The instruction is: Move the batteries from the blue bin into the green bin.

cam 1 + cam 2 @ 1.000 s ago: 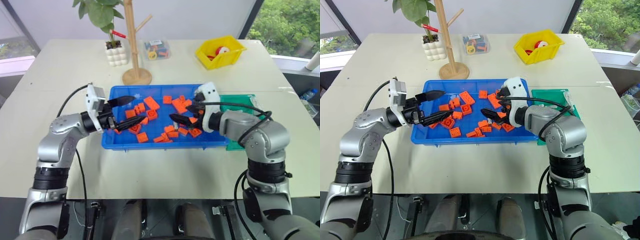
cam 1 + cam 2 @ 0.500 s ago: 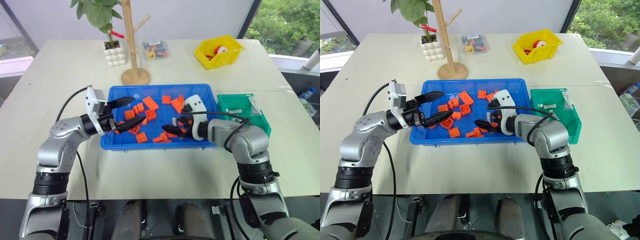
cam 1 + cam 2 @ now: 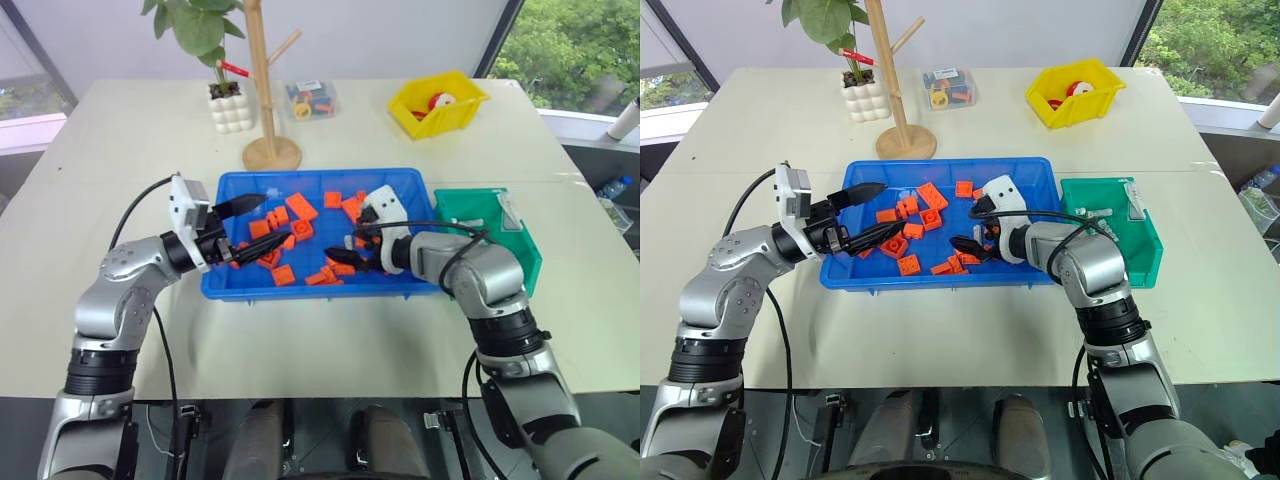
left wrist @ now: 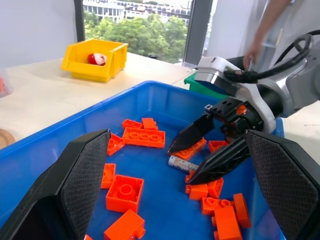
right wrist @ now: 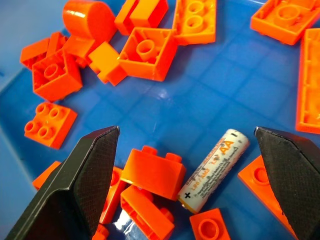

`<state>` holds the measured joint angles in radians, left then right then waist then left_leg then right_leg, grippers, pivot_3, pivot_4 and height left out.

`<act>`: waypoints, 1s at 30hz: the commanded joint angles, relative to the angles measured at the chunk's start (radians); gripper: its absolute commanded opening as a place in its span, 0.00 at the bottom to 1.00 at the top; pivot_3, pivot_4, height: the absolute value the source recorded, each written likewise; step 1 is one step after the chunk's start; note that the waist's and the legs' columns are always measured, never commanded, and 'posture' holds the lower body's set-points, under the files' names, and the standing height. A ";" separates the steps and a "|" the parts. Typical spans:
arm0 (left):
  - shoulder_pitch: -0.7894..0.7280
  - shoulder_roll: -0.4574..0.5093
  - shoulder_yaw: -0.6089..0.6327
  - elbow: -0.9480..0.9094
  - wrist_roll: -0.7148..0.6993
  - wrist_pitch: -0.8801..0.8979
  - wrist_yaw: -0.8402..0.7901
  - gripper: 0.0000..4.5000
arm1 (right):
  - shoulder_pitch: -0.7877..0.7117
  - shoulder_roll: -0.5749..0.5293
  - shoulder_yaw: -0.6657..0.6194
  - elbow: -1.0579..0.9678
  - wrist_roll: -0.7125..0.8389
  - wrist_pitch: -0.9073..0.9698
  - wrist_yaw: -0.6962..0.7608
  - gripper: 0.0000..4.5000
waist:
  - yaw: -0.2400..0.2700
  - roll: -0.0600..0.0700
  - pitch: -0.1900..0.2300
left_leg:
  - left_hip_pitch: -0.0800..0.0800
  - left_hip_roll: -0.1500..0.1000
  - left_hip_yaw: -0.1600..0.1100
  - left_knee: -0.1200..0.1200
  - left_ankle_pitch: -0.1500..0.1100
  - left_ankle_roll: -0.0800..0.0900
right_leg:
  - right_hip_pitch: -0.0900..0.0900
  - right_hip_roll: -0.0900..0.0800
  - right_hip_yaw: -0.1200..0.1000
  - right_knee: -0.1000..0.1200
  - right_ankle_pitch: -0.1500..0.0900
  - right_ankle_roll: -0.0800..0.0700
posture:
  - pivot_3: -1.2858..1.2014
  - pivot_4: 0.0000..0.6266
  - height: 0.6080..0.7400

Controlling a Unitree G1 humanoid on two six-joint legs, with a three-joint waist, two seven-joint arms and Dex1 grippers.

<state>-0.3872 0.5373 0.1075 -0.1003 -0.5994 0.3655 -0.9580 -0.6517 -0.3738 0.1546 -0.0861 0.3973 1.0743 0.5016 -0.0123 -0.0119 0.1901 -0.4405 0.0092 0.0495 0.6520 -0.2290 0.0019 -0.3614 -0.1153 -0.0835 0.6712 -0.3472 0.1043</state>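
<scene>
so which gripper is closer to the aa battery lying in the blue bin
Right. The right gripper is open right over the battery; the left gripper is across the blue bin.

A pale cream table [image 3: 110, 150] is lit by daylight. Windows [image 3: 570, 45] with dark frames are seen past its far corners, green trees beyond. A white wall panel [image 3: 400, 35] stands behind the far edge.

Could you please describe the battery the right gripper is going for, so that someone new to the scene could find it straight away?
Start at the blue bin in the middle of the table, then find the right gripper, open over the bin's right half. Between its fingers on the bin floor lies the battery, a slim pale cylinder marked AA, the one round, light thing among the orange bricks.
</scene>
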 commanded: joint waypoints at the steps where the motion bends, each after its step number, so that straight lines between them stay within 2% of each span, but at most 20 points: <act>1: 0.007 -0.002 0.028 -0.042 -0.013 -0.015 0.009 1.00 | 0.007 -0.019 0.025 -0.006 -0.007 0.011 0.023 0.99 | 0.000 0.000 0.000 | 0.000 0.000 0.000 0.000 0.000 0.000 | 0.000 0.000 0.000 0.000 0.000 0.000 | 0.52 0.24 1.00; 11: 0.020 -0.006 0.027 -0.046 -0.011 -0.026 0.021 1.00 | 0.018 -0.113 0.075 0.008 -0.052 -0.016 0.087 0.99 | 0.002 -0.001 -0.001 | 0.001 0.000 0.000 0.000 0.000 0.000 | 0.002 0.000 0.000 -0.001 0.000 0.000 | 0.52 0.24 1.00; 17: 0.017 -0.022 0.018 -0.041 -0.003 -0.038 0.026 1.00 | -0.023 -0.090 0.125 0.044 -0.085 -0.063 0.114 0.99 | 0.000 -0.001 -0.001 | 0.002 0.000 0.000 0.000 0.000 0.000 | 0.003 0.000 0.000 -0.001 0.000 0.000 | 0.52 0.24 1.00; 20: 0.018 -0.027 0.017 -0.047 -0.003 -0.039 0.031 1.00 | -0.037 -0.138 0.185 0.055 -0.148 -0.149 0.160 0.99 | 0.000 -0.001 -0.001 | 0.002 0.000 0.000 0.000 0.000 0.000 | 0.003 0.000 0.000 -0.001 0.000 0.000 | 0.52 0.24 1.00; 24: 0.024 -0.026 0.022 -0.053 -0.006 -0.038 0.034 1.00 | -0.075 -0.253 0.267 0.054 -0.255 -0.367 0.289 0.99 | 0.003 -0.001 -0.001 | 0.002 -0.001 0.000 0.000 0.000 0.000 | 0.003 -0.001 0.000 -0.001 0.000 0.000 | 0.52 0.24 1.00; 30: 0.030 -0.024 0.023 -0.058 -0.008 -0.038 0.038 1.00 | -0.133 -0.305 0.266 0.120 -0.325 -0.517 0.395 0.99 | 0.000 -0.001 -0.001 | 0.002 0.000 0.000 0.000 0.000 0.000 | 0.003 0.000 0.000 -0.001 0.000 0.000 | 0.52 0.24 1.00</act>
<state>-0.3570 0.5080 0.1098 -0.1218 -0.5995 0.3432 -0.9202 -0.7479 -0.6716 0.4307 0.0329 0.0924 0.5965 0.8779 -0.0123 -0.0129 0.1895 -0.4380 0.0094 0.0497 0.6522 -0.2292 0.0023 -0.3587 -0.1157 -0.0837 0.6698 -0.3472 0.1044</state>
